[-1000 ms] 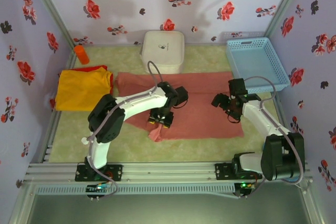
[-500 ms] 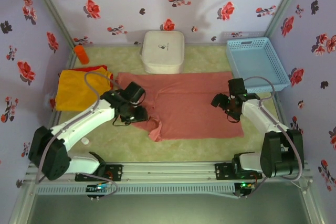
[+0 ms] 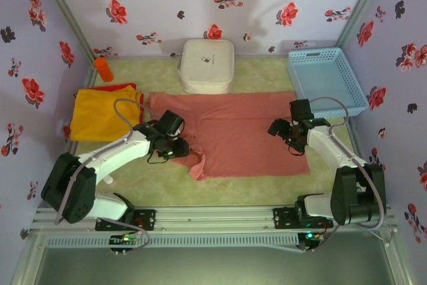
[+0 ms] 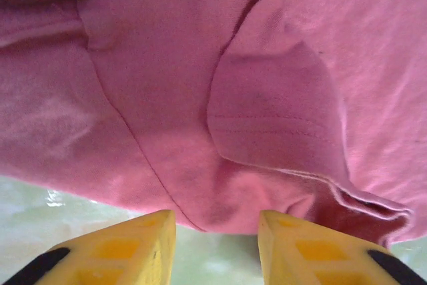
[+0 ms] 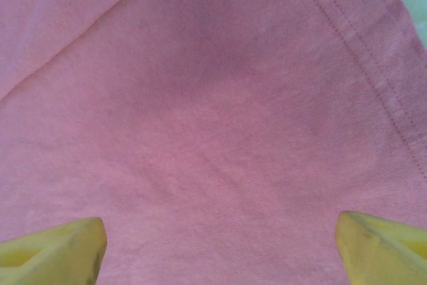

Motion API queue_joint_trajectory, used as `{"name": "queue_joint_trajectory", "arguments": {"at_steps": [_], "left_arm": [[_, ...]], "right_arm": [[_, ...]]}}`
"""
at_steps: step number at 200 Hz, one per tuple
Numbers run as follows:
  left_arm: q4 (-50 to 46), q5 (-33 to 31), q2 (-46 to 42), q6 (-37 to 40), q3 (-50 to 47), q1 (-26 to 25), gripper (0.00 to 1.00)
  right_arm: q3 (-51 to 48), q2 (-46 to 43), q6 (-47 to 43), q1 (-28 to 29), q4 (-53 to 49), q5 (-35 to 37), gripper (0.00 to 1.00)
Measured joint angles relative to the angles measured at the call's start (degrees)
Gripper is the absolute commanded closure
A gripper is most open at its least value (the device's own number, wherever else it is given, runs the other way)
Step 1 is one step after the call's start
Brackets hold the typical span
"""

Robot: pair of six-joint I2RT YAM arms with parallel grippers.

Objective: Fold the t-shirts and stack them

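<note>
Left gripper point(image 3: 179, 149), fingers partly apart, at the near-left hem of the dusty salmon-pink cloth t-shirt point(image 3: 240, 131) spread flat on the pale green mat point(image 3: 253, 188); right gripper point(image 3: 283, 129), fingers wide apart, above its right side.

We are looking down on a pale green mat point(image 3: 253, 188) that is covering the tabletop. Behind the mat, a lilac back wall point(image 3: 213, 11) printed with red and dark flowers is standing. A matching left wall point(image 3: 27, 65) and right wall point(image 3: 400, 51) are closing in the mat's sides. Grey metal posts point(image 3: 63, 8) are rising at the mat's far corners. An aluminium rail point(image 3: 213, 218) is running along the mat's near edge. Soft, even light is falling across the mat.
</note>
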Motion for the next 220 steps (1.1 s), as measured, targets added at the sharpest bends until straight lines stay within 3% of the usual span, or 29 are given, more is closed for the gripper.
{"name": "queue_joint_trajectory", "arguments": {"at_steps": [54,105,220], "left_arm": [[0.3,-5.4,2.2,9.4,1.3,-4.2,0.59],[0.6,-9.9,7.6,13.9,3.2,-5.5,0.59],[2.8,-13.3,12.3,17.0,7.3,-5.6,0.74]], "right_arm": [[0.1,0.0,0.0,0.0,0.0,0.0,0.11],[0.7,0.1,0.0,0.0,-0.4,0.0,0.11],[0.9,0.2,-0.1,0.0,-0.4,0.0,0.11]]}}
